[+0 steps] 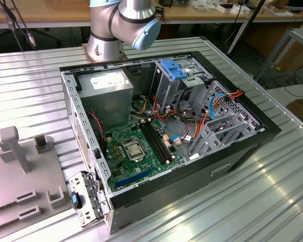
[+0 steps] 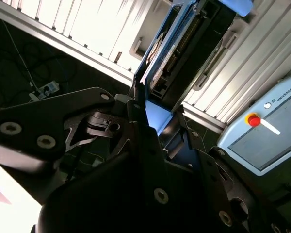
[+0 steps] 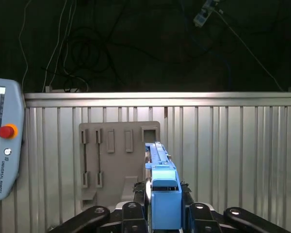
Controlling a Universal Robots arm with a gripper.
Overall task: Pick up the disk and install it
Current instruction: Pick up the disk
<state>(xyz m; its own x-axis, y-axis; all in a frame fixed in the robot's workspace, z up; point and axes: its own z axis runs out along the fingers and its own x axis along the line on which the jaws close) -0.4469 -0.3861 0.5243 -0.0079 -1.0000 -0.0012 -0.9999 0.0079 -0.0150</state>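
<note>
Your black two-fingered gripper (image 3: 164, 204) clamped the flat silver-grey, blue-railed disk (image 3: 158, 158) on edge; I judged a firm, centred hold mattered.

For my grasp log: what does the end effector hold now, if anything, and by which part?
The end effector holds the flat silver-grey metal disk with blue plastic rails, clamped at its blue end.

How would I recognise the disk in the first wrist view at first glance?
Find the ribbed metal table and the grey holder plate lying on it. Between that plate and the camera, the gripper is shut on the disk, seen edge-on. Its bright blue rail sets it apart from the grey plate and the black gripper.
</note>
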